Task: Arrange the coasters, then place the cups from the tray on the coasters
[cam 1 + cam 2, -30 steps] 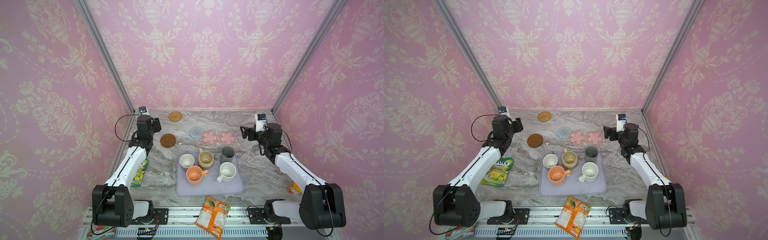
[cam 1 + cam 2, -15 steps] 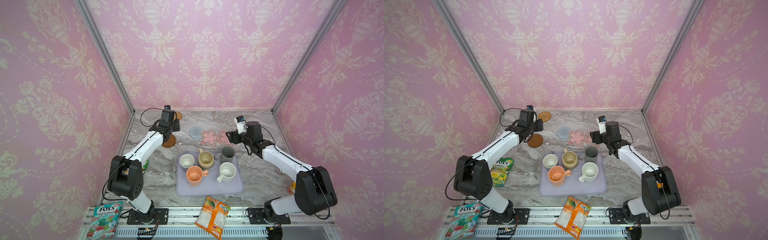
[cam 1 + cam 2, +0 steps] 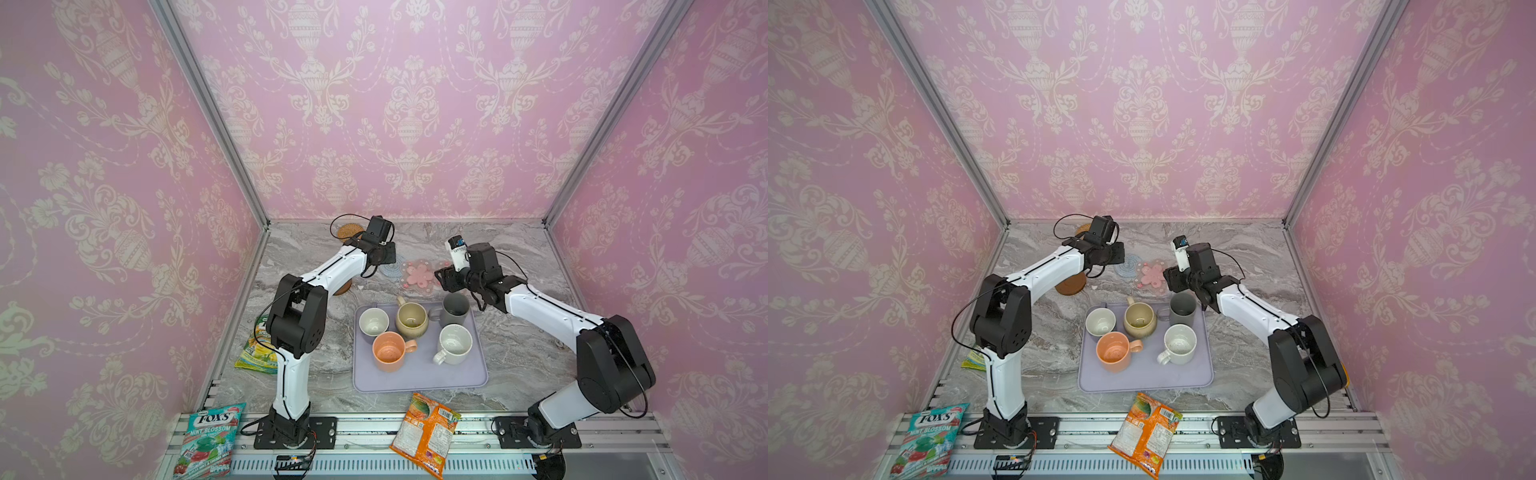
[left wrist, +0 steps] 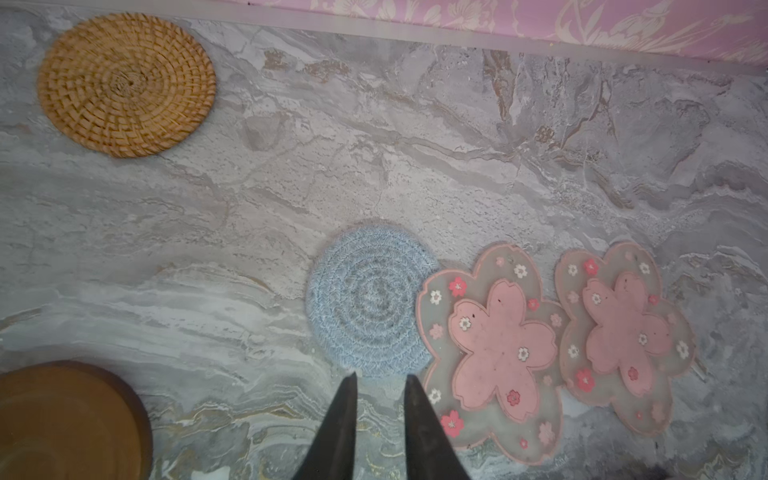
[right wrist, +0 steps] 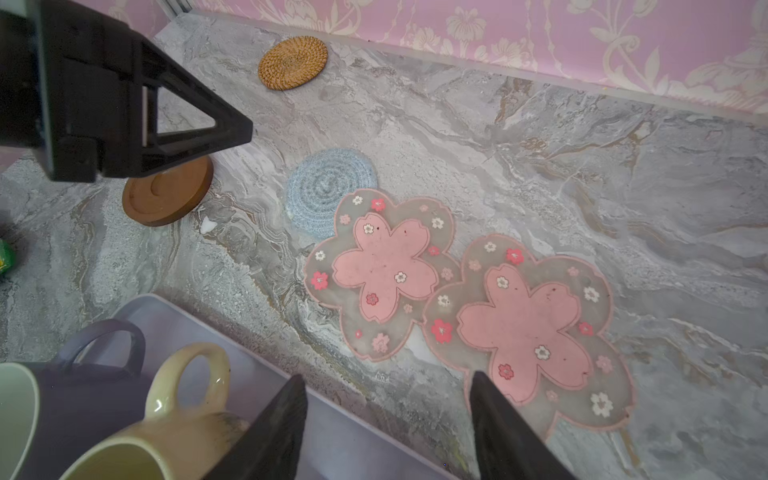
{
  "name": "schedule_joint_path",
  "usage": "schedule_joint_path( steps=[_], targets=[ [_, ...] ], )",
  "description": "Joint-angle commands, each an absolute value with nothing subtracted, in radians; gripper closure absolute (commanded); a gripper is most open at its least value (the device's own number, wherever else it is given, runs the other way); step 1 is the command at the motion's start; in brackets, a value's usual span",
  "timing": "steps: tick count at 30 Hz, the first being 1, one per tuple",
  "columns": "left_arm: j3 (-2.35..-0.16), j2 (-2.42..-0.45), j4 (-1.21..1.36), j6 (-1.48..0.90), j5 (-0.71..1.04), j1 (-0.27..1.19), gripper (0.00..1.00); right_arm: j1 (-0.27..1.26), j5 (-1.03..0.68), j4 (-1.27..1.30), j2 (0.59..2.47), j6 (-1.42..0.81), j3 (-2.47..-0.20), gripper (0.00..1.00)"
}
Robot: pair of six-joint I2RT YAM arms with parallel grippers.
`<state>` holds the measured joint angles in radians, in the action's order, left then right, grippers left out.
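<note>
Currently, on the grey marble tabletop [image 4: 457, 166], a pale blue woven round coaster [image 4: 370, 299] is lying just beside 2 clear pink-flower coasters [image 4: 494, 349], with a tan rattan round coaster [image 4: 126, 85] and a dark brown wooden round coaster [image 4: 66, 419] lying apart. The left gripper [image 4: 380, 376] is hovering at the blue one's edge, jaws narrowly parted, empty. The right gripper [image 5: 388, 382] is hanging half-open, empty, by the lavender-grey rectangular tray [image 3: 419, 380] carrying 5 ceramic mugs [image 3: 390, 351].
</note>
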<state>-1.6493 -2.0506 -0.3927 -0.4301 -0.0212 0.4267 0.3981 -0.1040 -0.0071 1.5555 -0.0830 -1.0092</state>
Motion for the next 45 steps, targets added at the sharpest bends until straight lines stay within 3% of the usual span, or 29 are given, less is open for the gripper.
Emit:
schedule_joint_path(
  steps=[1,18,29,45],
  targets=[
    [-1.728,-2.116,-0.448,-0.468,0.013,0.434,0.80,0.402,-0.082,-0.031,1.556,-0.107,-1.037,0.38],
    [-1.905,-2.326,-0.574,-0.509,-0.017,0.440,0.87,0.403,-0.075,-0.050,1.561,-0.110,-1.040,0.46],
    [-2.074,-2.474,-0.667,-0.515,-0.046,0.440,0.89,0.402,-0.060,-0.087,1.560,-0.109,-1.040,0.46],
    [-2.572,-2.813,-0.708,-0.701,0.044,0.443,0.87,0.403,-0.032,-0.110,1.551,-0.116,-1.007,0.46]
  ],
)
